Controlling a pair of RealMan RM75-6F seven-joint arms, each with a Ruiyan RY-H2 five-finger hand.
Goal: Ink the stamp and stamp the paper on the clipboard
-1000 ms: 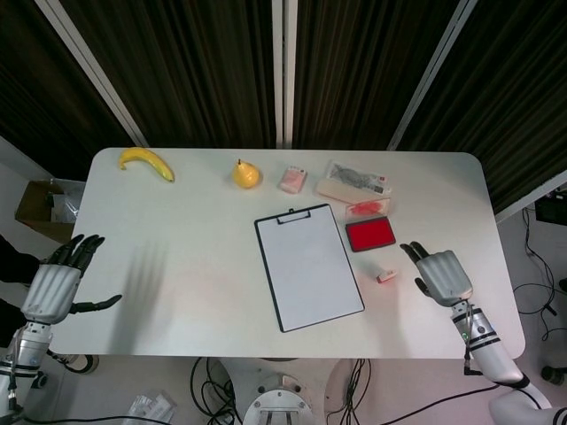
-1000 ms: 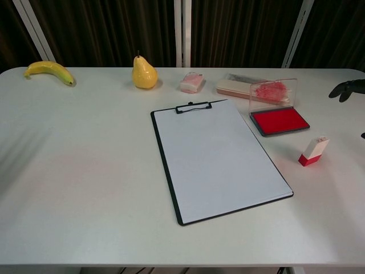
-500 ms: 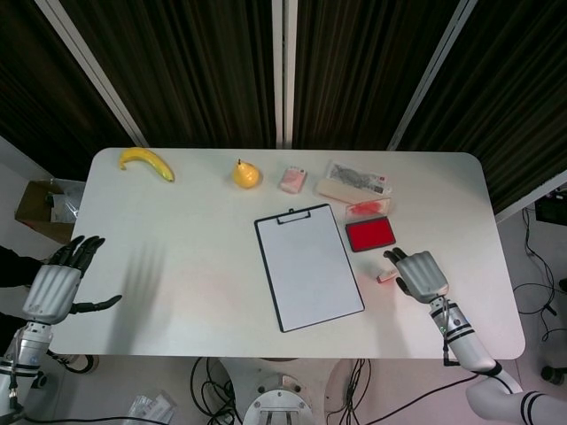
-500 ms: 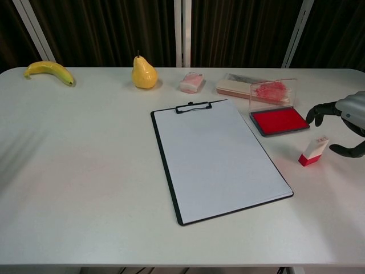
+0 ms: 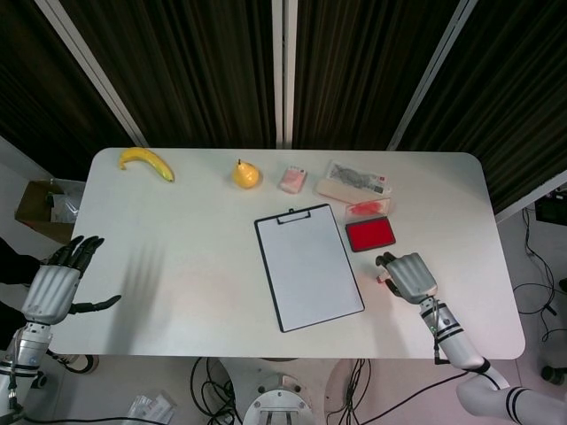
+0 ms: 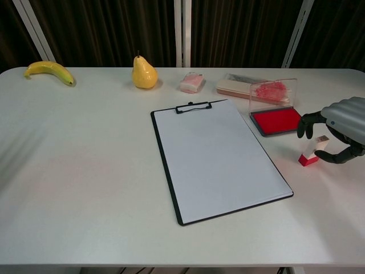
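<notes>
Over at the right side of the table (image 5: 177,266), the right hand (image 5: 407,274) hovered above the stamp (image 6: 311,152), its fingers (image 6: 306,123) curved and apart around the stamp's white top. In the chest view the thumb sat low on the near right side and the other fingers arched over the far left side; whether any of them touched the stamp could not be told. The stamp stood upright on its red base, just in front of the open ink pad (image 5: 369,234), whose red surface lay bare and whose clear lid stood raised behind it. Beside the pad, toward the middle of the table, lay the clipboard (image 5: 308,266) with its blank white paper (image 6: 214,157) under the black clip. The left hand (image 5: 55,285) hung off the table's left edge, fingers spread wide, holding nothing. Along the far edge sat a banana (image 5: 147,162), a pear (image 5: 245,173), a small pink packet (image 5: 292,180) and a flat box (image 5: 353,181).
</notes>
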